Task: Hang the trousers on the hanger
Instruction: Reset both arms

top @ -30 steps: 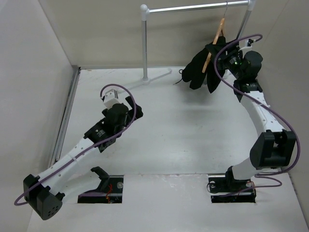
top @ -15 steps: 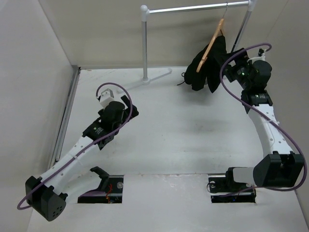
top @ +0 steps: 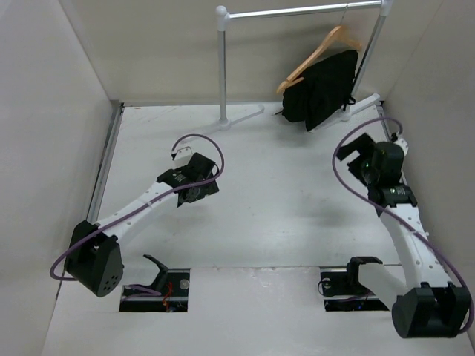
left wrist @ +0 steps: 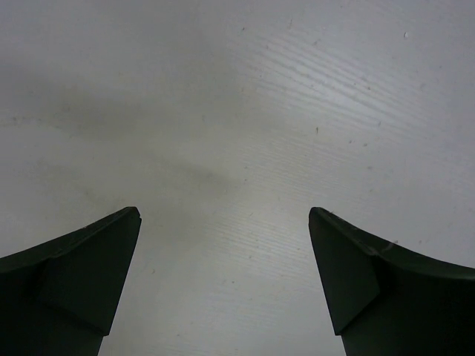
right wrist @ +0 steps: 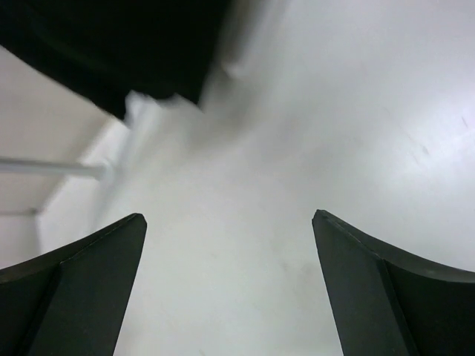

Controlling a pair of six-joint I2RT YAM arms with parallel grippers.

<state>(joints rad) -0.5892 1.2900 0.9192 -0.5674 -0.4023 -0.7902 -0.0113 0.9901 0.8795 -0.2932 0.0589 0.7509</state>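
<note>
The black trousers (top: 320, 89) hang folded over the bar of the tan wooden hanger (top: 315, 50), whose hook is on the metal rail (top: 304, 11) at the back right. Their lower edge shows at the top left of the right wrist view (right wrist: 111, 44). My right gripper (top: 362, 148) is open and empty, below and to the right of the trousers, apart from them. My left gripper (top: 202, 187) is open and empty over the bare table at centre left; its view shows only tabletop between the fingers (left wrist: 82, 274).
The rail stands on white posts (top: 222, 67) with feet on the table at the back. White walls close in the left, back and right sides. A metal strip (top: 104, 170) runs along the left edge.
My right gripper has let go of the trousers and hanger and pulled back toward me. The hanger has swung to hang broadside on the rail. My left arm has moved down and turned.
</note>
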